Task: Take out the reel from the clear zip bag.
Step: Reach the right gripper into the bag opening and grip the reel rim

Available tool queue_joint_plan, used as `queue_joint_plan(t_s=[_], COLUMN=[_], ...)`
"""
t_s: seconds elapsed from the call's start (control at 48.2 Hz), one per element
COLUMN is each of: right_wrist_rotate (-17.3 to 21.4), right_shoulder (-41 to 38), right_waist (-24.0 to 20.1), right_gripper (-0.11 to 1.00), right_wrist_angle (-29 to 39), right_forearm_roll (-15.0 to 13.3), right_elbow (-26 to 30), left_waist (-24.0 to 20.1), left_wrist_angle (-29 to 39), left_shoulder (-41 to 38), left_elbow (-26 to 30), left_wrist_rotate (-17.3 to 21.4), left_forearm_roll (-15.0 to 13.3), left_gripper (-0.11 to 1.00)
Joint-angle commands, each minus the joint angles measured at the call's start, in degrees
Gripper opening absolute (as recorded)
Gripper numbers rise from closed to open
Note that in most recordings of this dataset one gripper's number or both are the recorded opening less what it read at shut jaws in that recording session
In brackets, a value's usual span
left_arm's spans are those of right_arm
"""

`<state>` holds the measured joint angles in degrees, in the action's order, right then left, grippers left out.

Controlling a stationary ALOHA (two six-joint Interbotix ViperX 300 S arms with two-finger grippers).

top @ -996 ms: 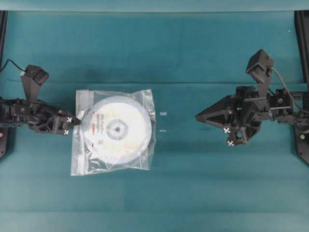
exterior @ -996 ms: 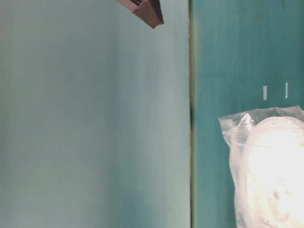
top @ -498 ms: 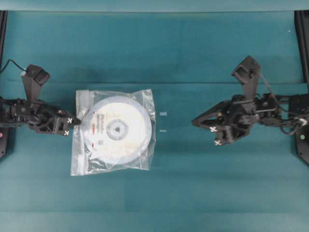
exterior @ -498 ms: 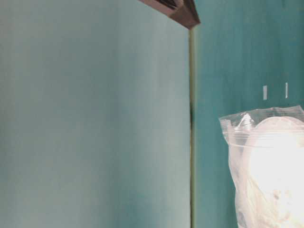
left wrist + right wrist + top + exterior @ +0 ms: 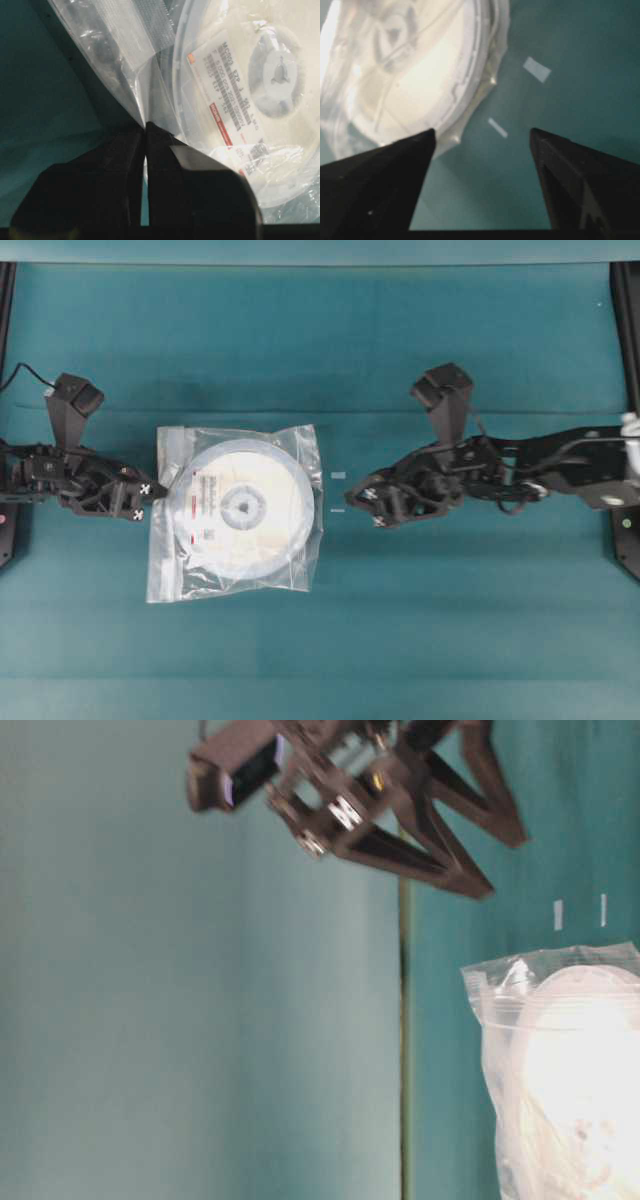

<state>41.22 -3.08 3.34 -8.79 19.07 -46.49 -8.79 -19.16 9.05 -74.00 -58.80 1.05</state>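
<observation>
Item: reel [image 5: 242, 508], flat round white disc, grey hub, white label with red marks. It lies flat on the teal table [image 5: 420, 640], sealed inside the clear zip bag [image 5: 300, 445], straight ahead of both grippers and between them.

Item: clear zip bag, roughly square, crinkled. Its whitish zip strip runs along the edge nearest the left gripper [image 5: 160, 490]; the closed bottom edge faces the right gripper [image 5: 356, 496]. The bag has no marked long axis; the zip edge runs across the left gripper's line of reach, and the mouth opens toward it.

Item: left gripper. Jaws pressed together on a fold of bag film at the zip edge, as its wrist view shows; the reel's rim sits just beyond its fingertips. Whether one film layer or both are pinched is hard to tell through the glare.

Item: right gripper. Jaws spread wide, nothing between them, the bag's far edge near and ahead, two small tape marks [image 5: 338, 476] on the table between.

Handling note, as a judgement: the right gripper should come in low and take film at the bag's edge, not the rigid reel, while the left anchors the zip side; pulling too hard risks dragging the whole bag.
</observation>
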Motion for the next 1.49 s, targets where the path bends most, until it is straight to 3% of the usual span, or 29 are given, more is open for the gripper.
queue_joint_plan(t_s=[0.0,0.726,1.473], right_wrist_rotate=[0.6,0.6,0.6], right_shoulder=[-1.4,-11.1,-13.4], right_waist=[-0.4,-0.8,-0.6], right_gripper=[0.90,0.87,0.87], right_wrist_angle=[-0.3,2.7,2.4], right_forearm_roll=[0.2,0.3,0.3], right_elbow=[2.5,13.2,16.3], left_waist=[0.2,0.2,0.2], left_wrist_angle=[0.2,0.2,0.2], left_shoulder=[-0.3,-0.4,-0.6], left_elbow=[0.4,0.7,1.1], left_wrist_rotate=[0.0,-0.1,-0.1], left_forearm_roll=[0.2,0.2,0.2], left_gripper=[-0.01,-0.01,-0.01])
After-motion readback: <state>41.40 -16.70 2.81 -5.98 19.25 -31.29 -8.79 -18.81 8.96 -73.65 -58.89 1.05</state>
